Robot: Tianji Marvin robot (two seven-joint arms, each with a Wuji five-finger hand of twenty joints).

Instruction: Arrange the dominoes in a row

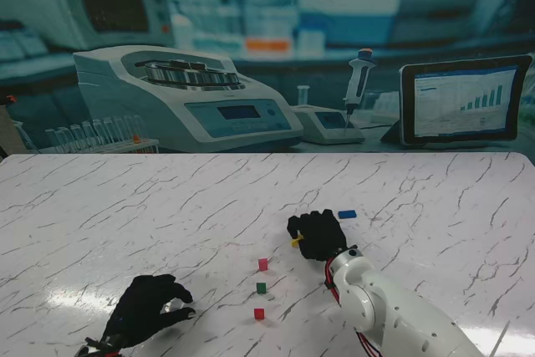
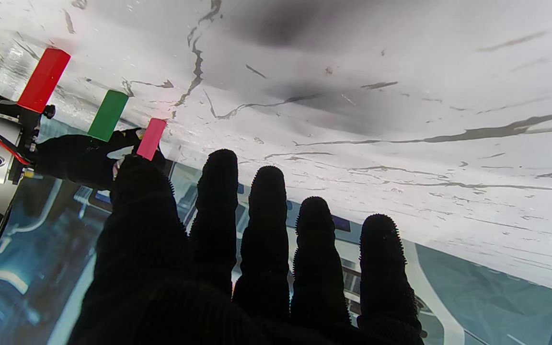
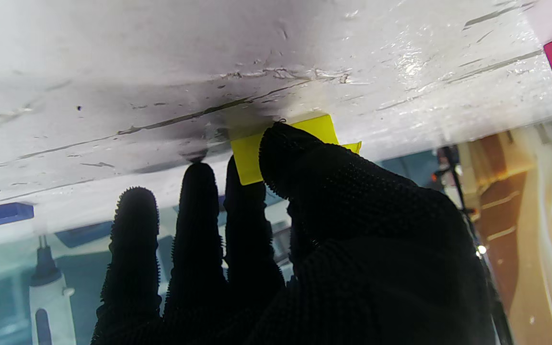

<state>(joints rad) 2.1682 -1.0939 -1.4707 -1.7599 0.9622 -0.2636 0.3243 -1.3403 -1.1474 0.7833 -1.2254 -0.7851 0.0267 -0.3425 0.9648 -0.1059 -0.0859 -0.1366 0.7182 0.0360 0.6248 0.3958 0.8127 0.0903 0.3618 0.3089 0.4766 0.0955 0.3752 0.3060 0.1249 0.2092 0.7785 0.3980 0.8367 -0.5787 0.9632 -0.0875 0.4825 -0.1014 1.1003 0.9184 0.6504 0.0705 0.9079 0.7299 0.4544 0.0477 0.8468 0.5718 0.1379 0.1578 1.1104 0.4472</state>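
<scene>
Three dominoes stand upright in a line: pink (image 1: pixel 262 264), green (image 1: pixel 262 288) and red (image 1: pixel 259 313), the red one nearest to me. My right hand (image 1: pixel 318 234) is just right of the pink one, its thumb and fingers pinching a yellow domino (image 1: pixel 297 241) close to the table. The right wrist view shows that yellow domino (image 3: pixel 285 148) held between thumb and fingertips. A blue domino (image 1: pixel 347 214) lies flat just beyond the right hand. My left hand (image 1: pixel 146 309) hovers just above the table to the left, fingers apart, holding nothing; its wrist view shows the pink (image 2: pixel 151 139), green (image 2: pixel 108 115) and red (image 2: pixel 43 80) dominoes.
The marble table (image 1: pixel 125 206) stretches wide on both sides. Beyond its far edge is a printed backdrop picturing a centrifuge (image 1: pixel 184 98), a test-tube rack (image 1: pixel 92 135), a pipette (image 1: pixel 358 81) and a tablet screen (image 1: pixel 464 99).
</scene>
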